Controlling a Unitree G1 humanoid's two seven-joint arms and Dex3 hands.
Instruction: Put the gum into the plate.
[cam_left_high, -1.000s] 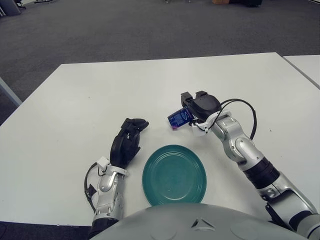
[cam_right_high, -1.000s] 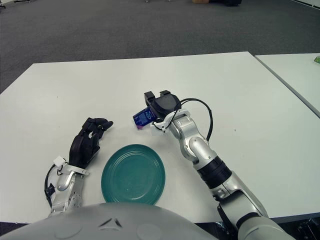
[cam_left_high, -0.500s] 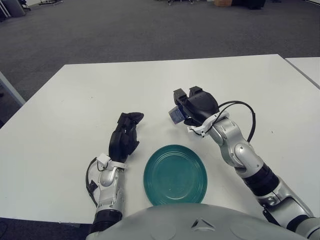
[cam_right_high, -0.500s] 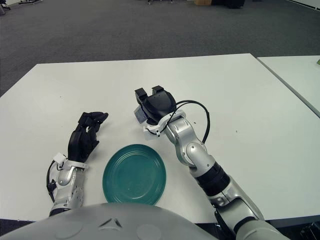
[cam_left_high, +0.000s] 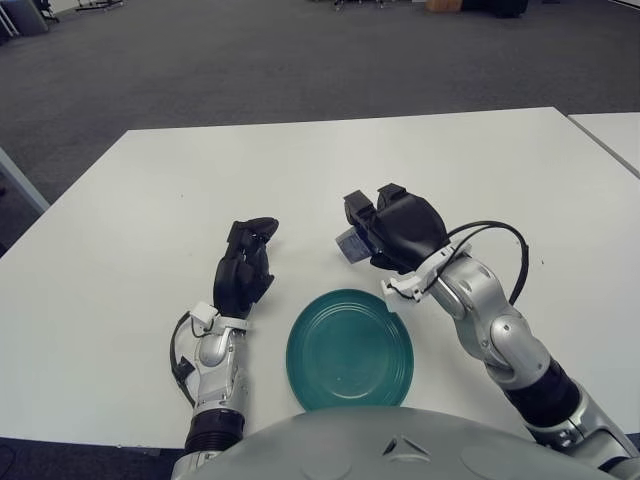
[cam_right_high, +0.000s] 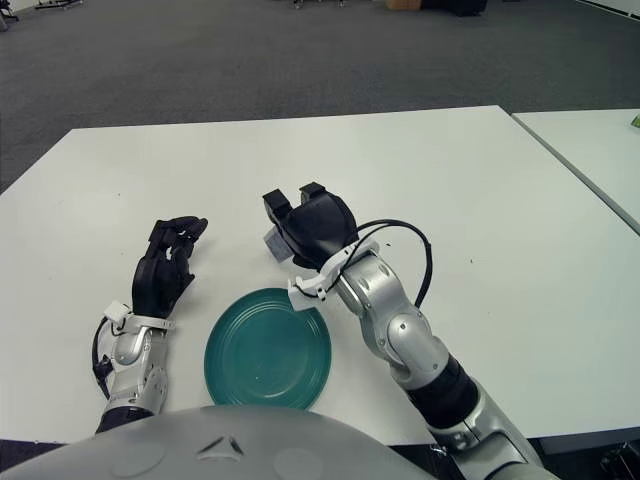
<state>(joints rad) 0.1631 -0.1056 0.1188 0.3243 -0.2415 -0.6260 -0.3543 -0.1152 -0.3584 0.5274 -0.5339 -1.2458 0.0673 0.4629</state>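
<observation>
A teal round plate lies on the white table near its front edge. My right hand is raised just behind the plate's far rim, fingers curled around a small blue gum pack, of which only a sliver shows at the hand's left side. The same hand and gum pack show in the right eye view, above the plate. My left hand shows left of the plate with its dark fingers loosely bent and nothing in them.
The white table stretches far behind and to both sides of the plate. A second white table starts at the right edge. A black cable loops off my right wrist.
My right hand has carried the gum pack back toward me and slightly left, closer to the plate's far rim, and turned so the pack is mostly hidden. The left hand shifted a little left.
</observation>
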